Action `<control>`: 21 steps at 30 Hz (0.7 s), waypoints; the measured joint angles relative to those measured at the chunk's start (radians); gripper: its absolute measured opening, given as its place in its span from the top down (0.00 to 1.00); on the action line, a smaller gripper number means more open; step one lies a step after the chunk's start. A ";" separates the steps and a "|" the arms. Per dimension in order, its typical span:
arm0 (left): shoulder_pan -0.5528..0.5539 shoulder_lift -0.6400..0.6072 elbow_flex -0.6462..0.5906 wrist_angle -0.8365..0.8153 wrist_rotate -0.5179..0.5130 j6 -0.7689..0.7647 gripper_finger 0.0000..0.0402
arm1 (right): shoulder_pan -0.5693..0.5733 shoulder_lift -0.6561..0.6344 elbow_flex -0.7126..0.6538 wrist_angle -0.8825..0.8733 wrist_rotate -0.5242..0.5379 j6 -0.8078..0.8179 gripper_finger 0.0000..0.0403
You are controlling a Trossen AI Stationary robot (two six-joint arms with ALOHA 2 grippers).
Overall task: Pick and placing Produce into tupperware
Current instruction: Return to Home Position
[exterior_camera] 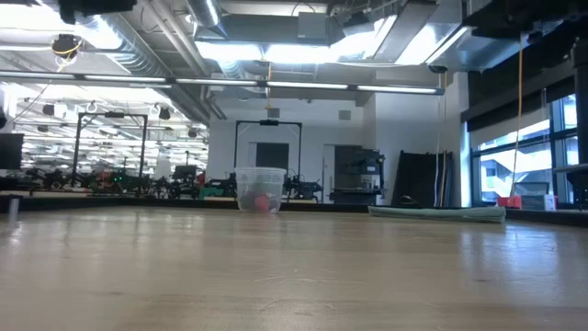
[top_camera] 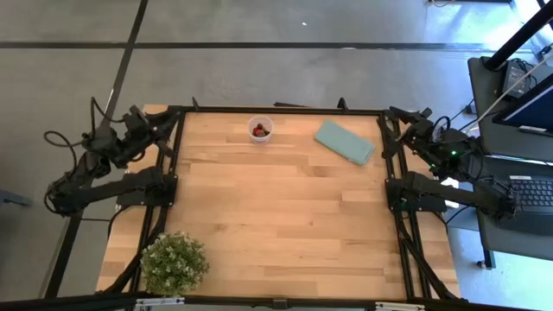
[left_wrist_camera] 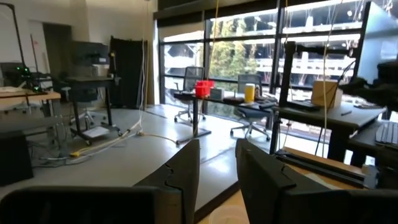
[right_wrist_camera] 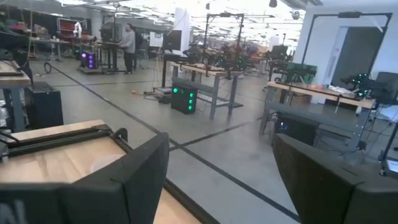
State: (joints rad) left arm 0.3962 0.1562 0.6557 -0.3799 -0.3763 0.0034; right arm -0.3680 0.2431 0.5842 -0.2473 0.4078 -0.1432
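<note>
Left claw (left_wrist_camera: pixel 217 180): folded back off the left side of the worktop (top_camera: pixel 276 216), up by the far corner. Its two fingers stand a narrow gap apart with nothing between them.
Potted plant (top_camera: pixel 174 262): down in the near left corner of the worktop, well apart from everything else.
Tupperware (top_camera: pixel 260 130): upright close to the far edge, just left of the middle, with neither arm near it.
Produce (top_camera: pixel 259 131): inside the tupperware. Red and dark pieces show from above, and the low view catches a red one low down through the clear wall.
Teal piece (top_camera: pixel 344 142): lying flat at a slant to the right of the tupperware, near it but not touching.
Right claw (right_wrist_camera: pixel 221 180): folded back off the right side by the far corner, its fingers wide apart and holding nothing.
</note>
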 joint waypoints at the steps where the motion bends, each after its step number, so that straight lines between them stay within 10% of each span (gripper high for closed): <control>1: 0.000 -0.019 -0.012 0.000 0.000 0.000 0.75 | -0.003 -0.006 -0.019 0.015 0.000 0.000 0.29; 21: 0.000 -0.153 -0.250 0.025 -0.031 -0.076 0.69 | -0.023 -0.243 -0.333 0.191 -0.020 0.092 0.29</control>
State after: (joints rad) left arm 0.3962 0.0032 0.4056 -0.3552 -0.4072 -0.0722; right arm -0.3908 -0.0002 0.2517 -0.0559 0.3879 -0.0514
